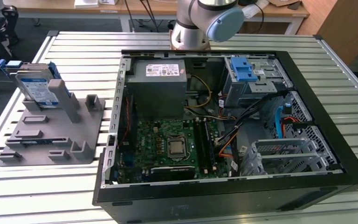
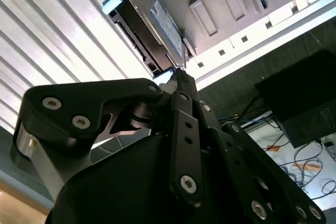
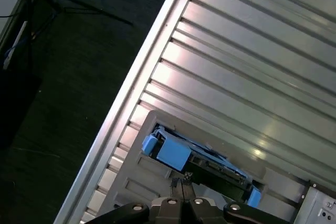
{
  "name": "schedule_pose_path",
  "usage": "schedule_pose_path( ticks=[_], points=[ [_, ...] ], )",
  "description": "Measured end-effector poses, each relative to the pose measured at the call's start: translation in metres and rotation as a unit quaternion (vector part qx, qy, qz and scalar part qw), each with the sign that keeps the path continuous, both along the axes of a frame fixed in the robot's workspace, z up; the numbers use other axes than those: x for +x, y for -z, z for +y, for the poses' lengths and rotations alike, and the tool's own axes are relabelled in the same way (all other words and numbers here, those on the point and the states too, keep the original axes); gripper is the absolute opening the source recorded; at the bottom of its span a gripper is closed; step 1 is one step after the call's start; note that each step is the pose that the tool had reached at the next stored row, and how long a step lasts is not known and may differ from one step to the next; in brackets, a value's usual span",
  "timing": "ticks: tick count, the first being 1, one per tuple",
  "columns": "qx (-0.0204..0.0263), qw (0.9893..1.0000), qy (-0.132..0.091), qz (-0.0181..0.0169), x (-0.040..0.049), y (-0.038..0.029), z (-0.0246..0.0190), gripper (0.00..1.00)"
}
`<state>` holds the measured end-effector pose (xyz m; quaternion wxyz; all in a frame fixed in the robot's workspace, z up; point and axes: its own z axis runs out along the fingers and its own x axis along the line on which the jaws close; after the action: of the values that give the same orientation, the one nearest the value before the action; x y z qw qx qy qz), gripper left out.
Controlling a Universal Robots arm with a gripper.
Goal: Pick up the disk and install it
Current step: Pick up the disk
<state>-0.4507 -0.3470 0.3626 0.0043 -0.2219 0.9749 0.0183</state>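
While black fingers (image 2: 184,94) sit closed together | silver rectangular disk (image 1: 37,87), blue-framed, standing in grey moulded holder (image 1: 50,136)

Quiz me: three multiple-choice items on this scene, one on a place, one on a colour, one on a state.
1. Where is the disk?
A. in the grey stand, on the exterior view's left
B. in the drive cage
C. on the floor
2. The disk's carrier is:
A. red
B. blue
C. yellow
3. The computer case is:
A. closed
B. open, motherboard exposed
C. upside down
Answers: 1 A, it stands upright in the stand, outside the case. 2 B, blue plastic frames it in the first wrist view. 3 B, the board shows from above.
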Motion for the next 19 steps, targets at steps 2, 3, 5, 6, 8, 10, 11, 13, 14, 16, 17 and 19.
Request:
schedule_pose_path(
  ticks=[2, 3, 5, 6, 8, 10, 11, 13, 14, 16, 17, 19],
  points=[
    [0.0, 0.9998, -0.019, 0.0, 0.0, 0.0003, 0.0, 0.11],
    [0.0, 0.9996, -0.027, 0.0, 0.0, 0.0005, 0.0, 0.11],
    [0.0, 0.999, -0.046, 0.0, 0.0, 0.0008, 0.0, 0.11],
    [0.0, 0.9985, -0.054, 0.0, 0.0, 0.0009, 0.0, 0.11],
    [0.0, 0.9973, -0.073, 0.0, 0.0, 0.0012, 0.0, 0.11],
    [0.0, 0.9968, -0.08, 0.0, 0.0, 0.0012, 0.0, 0.11],
    [0.0, 0.9968, -0.08, 0.0, 0.0, 0.0012, 0.0, 0.11],
    [0.0, 0.9968, -0.08, 0.0, 0.0, 0.0012, 0.0, 0.11],
    [0.0, 0.9968, -0.08, 0.0, 0.0, 0.0012, 0.0, 0.11],
    [0.0, 0.9962, -0.087, 0.0, 0.0, 0.0012, 0.0, 0.11],
    [0.0, 0.9956, -0.094, 0.0, 0.0, 0.0012, 0.0, 0.11],
    [0.0, 0.9938, -0.111, 0.0, 0.0, 0.0013, 0.0, 0.11]
  ],
)
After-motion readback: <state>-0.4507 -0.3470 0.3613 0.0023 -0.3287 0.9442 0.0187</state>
